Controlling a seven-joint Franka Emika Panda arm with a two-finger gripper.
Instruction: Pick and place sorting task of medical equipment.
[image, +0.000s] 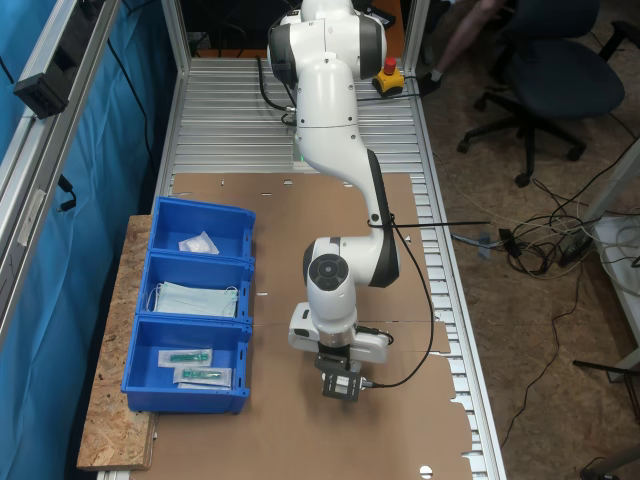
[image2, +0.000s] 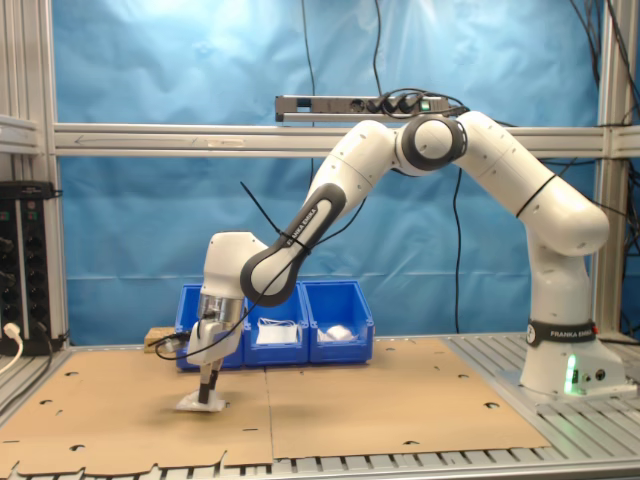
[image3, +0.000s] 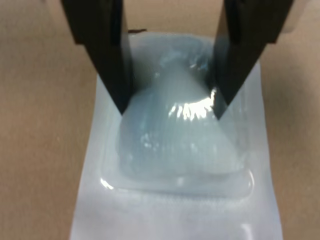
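the claw (image3: 170, 102) is down at the cardboard sheet (image2: 400, 400), and in the wrist view its two black fingers (image3: 112, 60) stand on either side of the puffy middle of the wrapped pad (image3: 175, 150). they look to press against the plastic bubble, which is bunched up between them, so i judge the claw is partly closed and just taking hold of the pad, though i cannot be sure the grip is firm. in the second exterior view the claw (image2: 208, 392) points straight down and the pad (image2: 200, 404) lies flat on the cardboard under it, not lifted. in the first exterior view the claw (image: 340, 385) is beside the row of blue bins (image: 135, 375), a little apart from them. the bins hold a white packet (image: 198, 243) in one part, pale blue masks (image: 195, 299) in the middle part, and packets with green tips (image: 195, 365) in the last part. so the step in hand seems the pick. the next move asks for a sure squeeze, a straight lift, and then a carry toward the bin with the similar white packet, which i guess is the right one.
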